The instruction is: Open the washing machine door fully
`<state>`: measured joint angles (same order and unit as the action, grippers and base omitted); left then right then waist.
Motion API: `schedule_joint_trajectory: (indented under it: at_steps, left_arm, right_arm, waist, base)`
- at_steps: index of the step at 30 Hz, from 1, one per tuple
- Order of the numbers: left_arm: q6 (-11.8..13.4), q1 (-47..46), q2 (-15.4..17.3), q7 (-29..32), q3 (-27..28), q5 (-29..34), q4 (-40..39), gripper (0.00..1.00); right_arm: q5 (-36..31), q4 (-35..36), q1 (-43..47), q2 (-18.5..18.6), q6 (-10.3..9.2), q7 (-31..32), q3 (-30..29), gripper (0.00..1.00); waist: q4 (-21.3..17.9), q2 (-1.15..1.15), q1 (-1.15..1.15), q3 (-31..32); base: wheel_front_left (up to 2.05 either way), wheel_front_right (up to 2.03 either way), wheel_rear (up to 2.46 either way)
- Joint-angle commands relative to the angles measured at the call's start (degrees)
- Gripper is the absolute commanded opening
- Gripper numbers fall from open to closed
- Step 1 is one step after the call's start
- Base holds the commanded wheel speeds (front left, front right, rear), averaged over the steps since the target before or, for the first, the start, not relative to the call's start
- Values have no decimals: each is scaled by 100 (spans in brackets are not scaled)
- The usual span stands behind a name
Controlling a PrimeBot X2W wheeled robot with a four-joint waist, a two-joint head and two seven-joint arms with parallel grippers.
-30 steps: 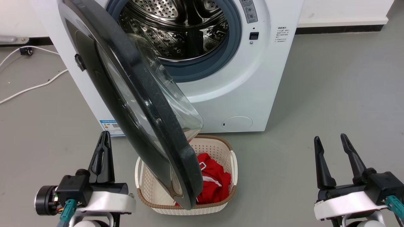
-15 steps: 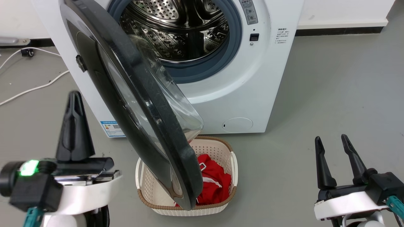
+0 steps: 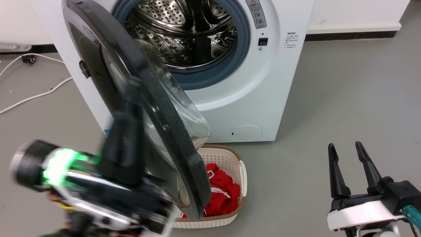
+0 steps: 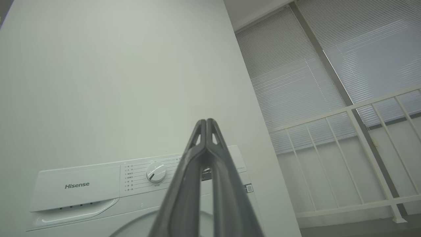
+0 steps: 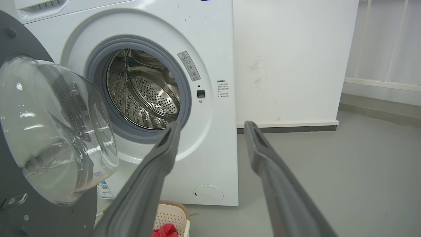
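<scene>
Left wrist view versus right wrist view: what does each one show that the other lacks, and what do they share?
Left wrist: the control dial, the Hisense drawer, window blinds, and the left gripper, fingers pressed together. Right wrist: the steel drum, the washing machine door with its glass bowl swung out, the basket holding red cloth, and the open right gripper. Shared: the white washing machine front.

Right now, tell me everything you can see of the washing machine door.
The washing machine door is a large round disc with a glossy black rim and a bulging clear glass bowl on its inner side. It stands partly open, swung out toward the robot, its lower edge over the laundry basket. The blurred left gripper, shut, overlaps its outer face; contact is unclear.
</scene>
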<state>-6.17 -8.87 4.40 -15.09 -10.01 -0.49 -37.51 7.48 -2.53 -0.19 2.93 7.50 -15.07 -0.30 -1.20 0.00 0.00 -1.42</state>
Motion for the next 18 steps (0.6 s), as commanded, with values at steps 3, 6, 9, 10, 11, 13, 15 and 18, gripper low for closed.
schedule_joint_trajectory:
  at_steps: [3,6,9,10,11,13,15,18]
  left_arm:
    - [-84,212,138,-10,-707,-28,218,0]
    - [-116,478,351,-10,-1281,-72,663,0]
    - [-119,780,543,-10,-1673,-148,1222,0]
    - [-120,912,604,-9,-1742,-181,1459,0]
    - [-120,1008,634,-11,-1816,-228,1632,0]
    - [-121,1206,681,-9,-1889,-295,2044,0]
    - [-116,1358,698,-11,-1923,-359,2445,0]
    - [-93,1402,635,2,-1960,-438,3013,0]
  right_arm:
    - [14,-22,48,-11,-2,-8,-7,100]
    - [45,-32,60,-11,-2,-7,9,100]
    - [50,-38,56,-11,-2,-7,41,100]
    - [53,-42,55,-11,-2,-5,51,100]
    - [53,-42,55,-10,-2,-3,48,100]
    - [82,-53,65,-9,-2,3,42,100]
    - [125,-67,78,-10,-2,11,36,100]
    - [162,-78,62,-11,-2,11,27,100]
  waist:
    - [18,0,0,32]
    - [23,0,0,45]
    - [17,0,0,41]
    - [12,0,0,41]
    - [9,0,0,35]
    - [10,0,0,17]
    - [19,0,0,-3]
    - [40,0,0,-46]
  base:
    - [0,0,0]
    - [0,0,0]
    - [0,0,0]
    - [0,0,0]
    - [0,0,0]
    - [0,0,0]
    - [0,0,0]
    - [0,0,0]
